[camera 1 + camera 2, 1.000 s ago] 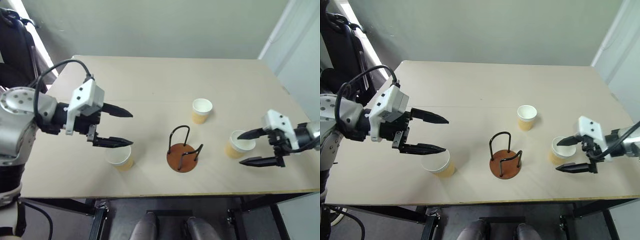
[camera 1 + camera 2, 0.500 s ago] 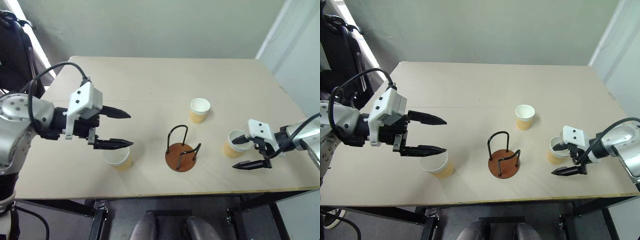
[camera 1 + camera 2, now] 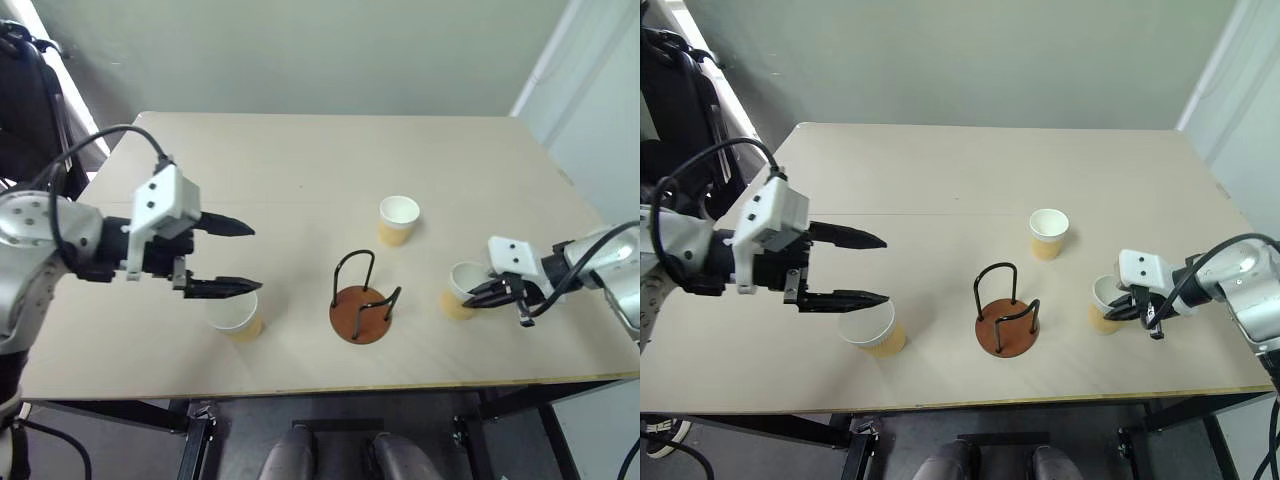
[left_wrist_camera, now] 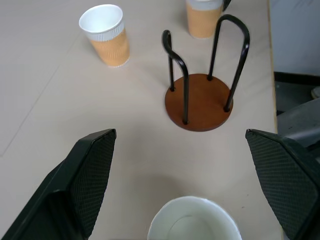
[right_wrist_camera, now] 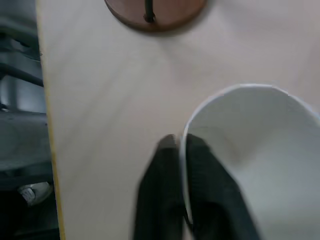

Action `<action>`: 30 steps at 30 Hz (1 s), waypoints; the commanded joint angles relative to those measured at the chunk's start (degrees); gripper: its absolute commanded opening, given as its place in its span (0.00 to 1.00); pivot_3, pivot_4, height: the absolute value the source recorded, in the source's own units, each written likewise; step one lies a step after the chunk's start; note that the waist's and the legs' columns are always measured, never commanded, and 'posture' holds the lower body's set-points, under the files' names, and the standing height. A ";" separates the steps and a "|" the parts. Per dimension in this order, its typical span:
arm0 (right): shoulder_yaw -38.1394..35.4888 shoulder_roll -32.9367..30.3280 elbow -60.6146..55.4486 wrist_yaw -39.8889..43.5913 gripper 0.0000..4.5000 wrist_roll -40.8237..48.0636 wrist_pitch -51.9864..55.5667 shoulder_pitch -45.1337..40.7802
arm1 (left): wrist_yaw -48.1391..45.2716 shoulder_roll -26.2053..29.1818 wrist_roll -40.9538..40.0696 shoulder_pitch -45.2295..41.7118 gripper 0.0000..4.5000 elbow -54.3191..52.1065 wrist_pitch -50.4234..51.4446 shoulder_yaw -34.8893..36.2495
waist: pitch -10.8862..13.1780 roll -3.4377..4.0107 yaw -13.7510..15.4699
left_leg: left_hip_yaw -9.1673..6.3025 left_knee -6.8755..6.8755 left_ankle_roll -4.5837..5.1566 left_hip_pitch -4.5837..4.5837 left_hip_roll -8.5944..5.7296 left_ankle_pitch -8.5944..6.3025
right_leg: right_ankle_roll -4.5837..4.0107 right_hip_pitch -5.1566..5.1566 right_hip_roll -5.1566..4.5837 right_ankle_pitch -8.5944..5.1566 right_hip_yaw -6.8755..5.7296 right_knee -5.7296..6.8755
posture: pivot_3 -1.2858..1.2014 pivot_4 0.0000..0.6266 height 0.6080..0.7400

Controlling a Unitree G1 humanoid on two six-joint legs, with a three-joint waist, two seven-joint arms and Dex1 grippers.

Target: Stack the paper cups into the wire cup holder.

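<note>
The right claw [image 3: 1132, 308] pinches the near rim of a paper cup [image 3: 1104, 303] standing upright toward the desk's right edge, one finger inside the wall and one outside. The wire cup holder [image 3: 1007, 316] stands empty near the middle of the front edge, to that cup's left, so the right arm is nearer. The left claw [image 3: 865, 268] hangs spread above a second cup [image 3: 872, 328]; a third cup [image 3: 1049, 232] stands behind the holder.
</note>
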 commanded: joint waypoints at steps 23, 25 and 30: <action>5.07 13.70 -10.92 5.67 0.01 10.27 4.90 -22.58 | 4.15 0.29 -0.76 3.63 0.99 -4.04 0.08 1.25 | -0.11 -0.26 -0.22 | -0.10 -0.10 -0.48 -0.36 0.13 0.28 | -0.67 -0.82 0.07 -0.30 -0.23 0.89 | 0.52 0.24 1.00; 5.68 14.05 -10.11 5.55 0.01 9.09 3.91 -22.51 | 4.31 0.36 -0.92 3.69 0.99 -4.24 0.18 1.27 | -0.11 -0.26 -0.22 | -0.11 -0.10 -0.52 -0.34 0.13 0.31 | -0.73 -0.81 0.07 -0.27 -0.24 0.90 | 0.52 0.24 1.00; 7.35 13.95 -9.04 5.58 0.01 5.32 0.56 -21.80 | 4.51 1.07 -1.64 4.45 0.99 -5.36 0.86 2.37 | -0.11 -0.26 -0.22 | -0.12 -0.10 -0.54 -0.33 0.13 0.33 | -0.77 -0.82 0.07 -0.24 -0.24 0.91 | 0.52 0.24 1.00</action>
